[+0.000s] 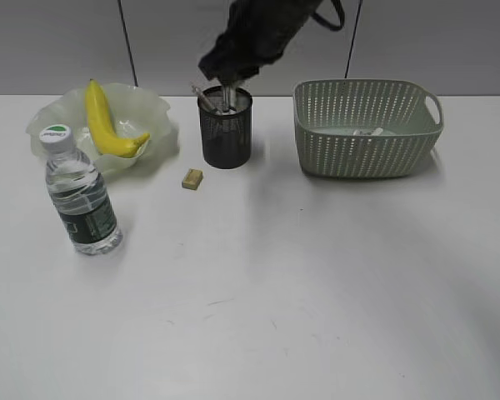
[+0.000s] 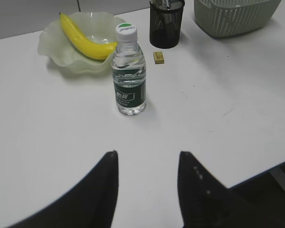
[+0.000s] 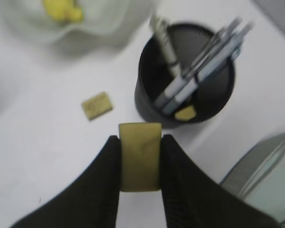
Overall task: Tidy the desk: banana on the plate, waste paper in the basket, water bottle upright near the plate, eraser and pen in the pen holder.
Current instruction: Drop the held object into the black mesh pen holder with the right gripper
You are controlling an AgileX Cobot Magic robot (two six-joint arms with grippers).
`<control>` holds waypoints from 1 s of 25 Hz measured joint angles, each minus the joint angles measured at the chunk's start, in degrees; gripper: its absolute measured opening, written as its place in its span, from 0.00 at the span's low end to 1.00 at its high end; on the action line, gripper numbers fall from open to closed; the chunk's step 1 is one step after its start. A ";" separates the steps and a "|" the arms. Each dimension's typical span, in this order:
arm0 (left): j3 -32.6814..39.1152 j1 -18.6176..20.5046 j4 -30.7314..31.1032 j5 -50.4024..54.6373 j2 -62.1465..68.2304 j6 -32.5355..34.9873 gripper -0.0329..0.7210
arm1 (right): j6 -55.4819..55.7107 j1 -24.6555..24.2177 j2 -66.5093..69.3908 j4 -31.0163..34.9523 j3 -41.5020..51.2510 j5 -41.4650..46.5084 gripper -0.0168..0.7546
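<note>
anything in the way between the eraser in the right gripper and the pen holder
Nothing visible blocks it. The right gripper holds the eraser close to the pen holder, whose top is open. The pens leaning inside take up part of the opening but leave gaps.

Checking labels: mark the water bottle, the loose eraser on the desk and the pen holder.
water bottle [image 2: 128, 80]: left wrist view, on the dark green label.
loose eraser [image 1: 192, 178]: exterior view, on its top face.
pen holder [image 1: 226, 133]: exterior view, on the mesh wall.
</note>
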 joint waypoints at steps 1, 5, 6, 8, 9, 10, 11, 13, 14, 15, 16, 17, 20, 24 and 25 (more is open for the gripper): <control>0.00 0.00 0.00 0.00 0.00 0.00 0.46 | 0.00 -0.14 -0.57 0.00 -0.05 -2.45 0.29; 0.00 0.00 0.00 0.00 0.00 0.00 0.46 | 0.00 -0.51 -0.24 0.00 -0.09 -9.16 0.29; 0.00 0.00 0.00 0.00 0.00 0.00 0.46 | 0.00 -0.62 0.26 0.00 -0.09 -11.06 0.29; 0.00 0.00 0.00 0.00 0.00 0.00 0.46 | 0.00 -0.68 1.71 0.00 -0.09 -14.37 0.29; 0.00 0.00 0.00 0.00 0.00 0.00 0.46 | 0.00 -0.68 2.70 0.00 -0.09 -16.06 0.29; 0.00 0.00 0.00 0.00 0.00 0.00 0.46 | 0.00 -0.68 3.57 0.05 -0.09 -17.95 0.29; 0.00 0.00 0.00 0.00 0.00 0.00 0.46 | 0.00 -0.68 4.55 0.05 -0.09 -19.53 0.29; 0.00 0.00 0.00 0.00 0.00 0.00 0.46 | 0.07 -0.68 6.18 0.09 -0.04 -21.74 0.29; 0.00 0.00 0.00 0.00 0.00 0.00 0.46 | 0.23 -0.68 6.74 0.11 -0.04 -22.57 0.29; 0.00 0.00 0.00 0.00 0.00 0.00 0.46 | 0.39 -0.72 7.29 0.11 -0.04 -23.12 0.29; 0.00 0.00 0.00 0.00 0.00 0.00 0.46 | 0.54 -0.81 7.85 0.11 -0.04 -23.30 0.29; 0.00 0.00 0.00 0.00 0.00 0.00 0.46 | 0.73 -0.92 8.23 0.11 -0.04 -23.74 0.29; 0.00 0.00 0.00 0.00 0.00 0.00 0.46 | 0.93 -1.10 9.07 0.11 -0.04 -24.29 0.29; 0.00 0.00 0.00 0.00 0.00 0.00 0.46 | 1.12 -1.36 9.12 0.06 -0.04 -25.31 0.29; 0.00 0.00 0.00 0.00 0.00 0.00 0.46 | 1.12 -1.48 9.12 0.06 -0.04 -25.44 0.29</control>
